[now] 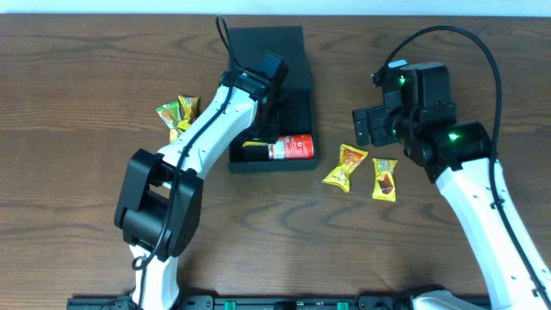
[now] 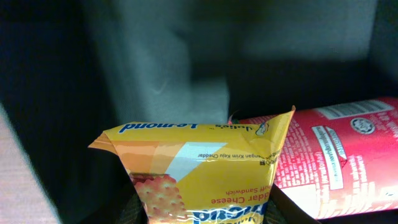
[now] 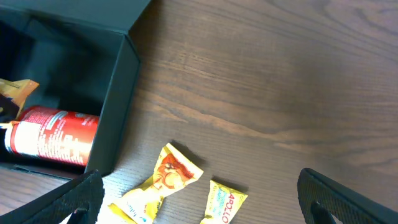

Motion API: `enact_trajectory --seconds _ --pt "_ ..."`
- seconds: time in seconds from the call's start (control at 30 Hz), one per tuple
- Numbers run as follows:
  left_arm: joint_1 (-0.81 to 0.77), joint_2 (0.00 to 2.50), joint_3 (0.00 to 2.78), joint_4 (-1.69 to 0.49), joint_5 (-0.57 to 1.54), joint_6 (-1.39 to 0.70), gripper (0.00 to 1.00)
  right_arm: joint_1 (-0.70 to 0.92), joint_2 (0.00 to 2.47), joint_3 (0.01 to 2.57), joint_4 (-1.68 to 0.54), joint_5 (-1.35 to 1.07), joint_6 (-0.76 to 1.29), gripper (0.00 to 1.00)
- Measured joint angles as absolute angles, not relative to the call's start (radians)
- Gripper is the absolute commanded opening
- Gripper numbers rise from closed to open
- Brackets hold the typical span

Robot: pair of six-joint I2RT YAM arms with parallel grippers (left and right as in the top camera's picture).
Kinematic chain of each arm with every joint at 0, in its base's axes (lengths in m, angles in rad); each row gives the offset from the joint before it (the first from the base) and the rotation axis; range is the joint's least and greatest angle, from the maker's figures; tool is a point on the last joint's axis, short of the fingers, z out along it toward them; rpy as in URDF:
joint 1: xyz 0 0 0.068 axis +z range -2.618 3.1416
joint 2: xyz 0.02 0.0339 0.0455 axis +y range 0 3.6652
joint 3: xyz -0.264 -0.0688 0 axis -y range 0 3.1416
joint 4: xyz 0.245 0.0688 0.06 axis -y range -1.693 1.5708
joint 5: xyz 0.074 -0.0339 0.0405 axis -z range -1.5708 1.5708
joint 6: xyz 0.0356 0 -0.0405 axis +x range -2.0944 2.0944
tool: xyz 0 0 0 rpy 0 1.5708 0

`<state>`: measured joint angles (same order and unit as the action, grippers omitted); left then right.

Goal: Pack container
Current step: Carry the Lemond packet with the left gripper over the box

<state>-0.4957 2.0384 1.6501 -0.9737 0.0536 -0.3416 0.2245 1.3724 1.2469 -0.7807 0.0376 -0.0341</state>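
Note:
The dark container (image 1: 301, 77) stands open at the table's middle back, its flap lid up. My left gripper (image 1: 265, 129) is inside it, shut on a yellow cheese-cracker packet (image 2: 205, 174) held next to a red can (image 1: 291, 148) lying in the box; the can also shows in the left wrist view (image 2: 348, 162) and the right wrist view (image 3: 53, 137). My right gripper (image 3: 199, 199) is open and empty, above two yellow packets (image 1: 346, 165) (image 1: 385, 178) on the table right of the container, seen also in the right wrist view (image 3: 163, 180) (image 3: 225, 202).
More yellow snack packets (image 1: 178, 114) lie on the wooden table left of the container, beside my left arm. The container's wall (image 3: 121, 106) stands just left of the right gripper's packets.

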Motion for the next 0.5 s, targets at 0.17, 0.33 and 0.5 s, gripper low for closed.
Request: enact_trajectory --seconds 0.17,0.33,0.5 --pt "-0.498 2.038 1.650 -0.993 0.019 -0.371 0.17 0.224 1.372 1.247 -0.781 0.036 -0.034 0.99" --pt "-0.498 2.037 1.650 -1.005 -0.003 -0.378 0.17 0.224 1.372 1.247 -0.780 0.033 -0.035 0.99" --pt "-0.498 2.031 1.650 -1.007 -0.019 -0.378 0.19 0.224 1.372 1.247 -0.780 0.033 -0.034 0.99"
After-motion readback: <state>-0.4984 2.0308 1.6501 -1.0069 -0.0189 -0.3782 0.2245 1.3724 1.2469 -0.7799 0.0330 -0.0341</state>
